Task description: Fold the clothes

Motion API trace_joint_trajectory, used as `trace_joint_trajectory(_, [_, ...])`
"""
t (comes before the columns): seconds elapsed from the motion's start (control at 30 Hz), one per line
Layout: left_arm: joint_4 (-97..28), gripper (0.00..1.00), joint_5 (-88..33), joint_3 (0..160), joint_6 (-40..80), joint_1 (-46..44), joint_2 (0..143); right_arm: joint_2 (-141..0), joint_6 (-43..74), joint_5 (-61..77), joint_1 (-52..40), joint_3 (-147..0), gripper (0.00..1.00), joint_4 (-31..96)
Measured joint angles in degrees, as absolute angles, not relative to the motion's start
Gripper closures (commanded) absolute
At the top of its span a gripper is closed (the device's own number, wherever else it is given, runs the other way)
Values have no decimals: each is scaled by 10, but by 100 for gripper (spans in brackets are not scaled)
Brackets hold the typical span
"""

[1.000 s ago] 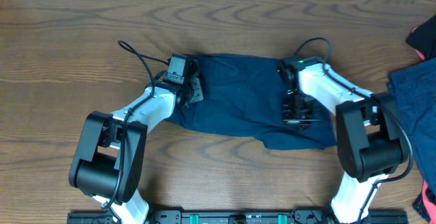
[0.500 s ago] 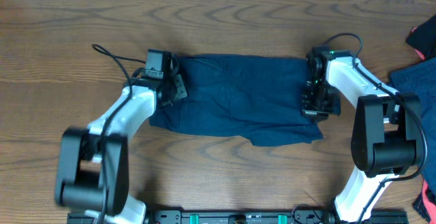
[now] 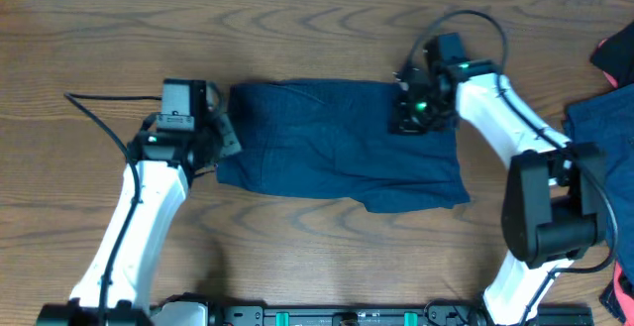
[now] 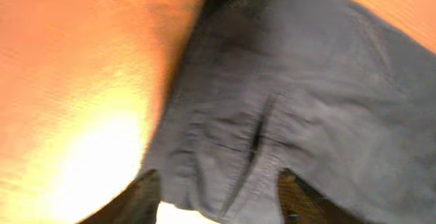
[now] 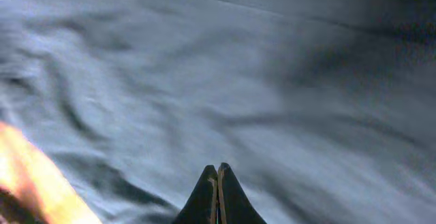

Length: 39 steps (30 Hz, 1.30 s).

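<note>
**A:** Wood-grain worktop (image 3: 99, 49) fills the overhead cam. Count, pls?

**B:** 2 arms, 2 hands. 1 pair of navy shorts (image 3: 337, 143) spread flat mid-worktop. At the far right edge, 3 more bits of cloth: a navy garment (image 3: 606, 128), a red-and-dark piece (image 3: 619, 54) in the top corner and a red scrap (image 3: 624, 291) in the bottom corner.

**A:** 3 separate garments?

**B:** Can't tell, all 3 are cut off by the frame. The right arm's elbow also covers part of the navy one.

**A:** Left hand (image 3: 223, 140)?

**B:** At the shorts' left edge. On the wrist cam its fingers (image 4: 136, 198) are spread apart, w/ the cloth's edge lying between them. That view is blurry, so I can't say if they touch the fabric.

**A:** Right hand (image 3: 408, 113)?

**B:** Over the shorts' upper right part. Its wrist cam shows both tips pressed together, w/ nothing visible between them and rumpled navy cloth filling most of the rest of the view. Whether the tips touch the cloth is hard to make out.

**A:** Anything else?

**B:** 2 black cables, 1 looping off each arm.
</note>
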<state>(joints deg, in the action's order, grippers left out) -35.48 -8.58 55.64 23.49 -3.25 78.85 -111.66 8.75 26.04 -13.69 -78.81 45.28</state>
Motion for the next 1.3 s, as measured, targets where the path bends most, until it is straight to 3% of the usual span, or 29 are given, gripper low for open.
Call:
trace_joint_trajectory(0.27, [-310,12,-160,556,175,49,906,-1194,185,230,-229,-791,99,409])
trace_joint_trajectory(0.5, [-242,6,-260,554,109,122,957,-1218,215,248,-233,-811,99,425])
trace_joint_trajectory(0.87, [-197,12,-400,556,43,128,1043,-1222,225,260,-234,-818,99,471])
trace_joint_trajectory(1.13, [-193,28,-450,560,16,114,1067,-1222,226,261,-234,-818,99,471])
trace_joint_trajectory(1.2, [-193,41,-451,560,12,97,1069,-1222,226,261,-234,-818,99,471])
trace_joint_trajectory(1.3, [-193,75,-437,559,8,70,1076,-1222,226,261,-234,-818,99,471])
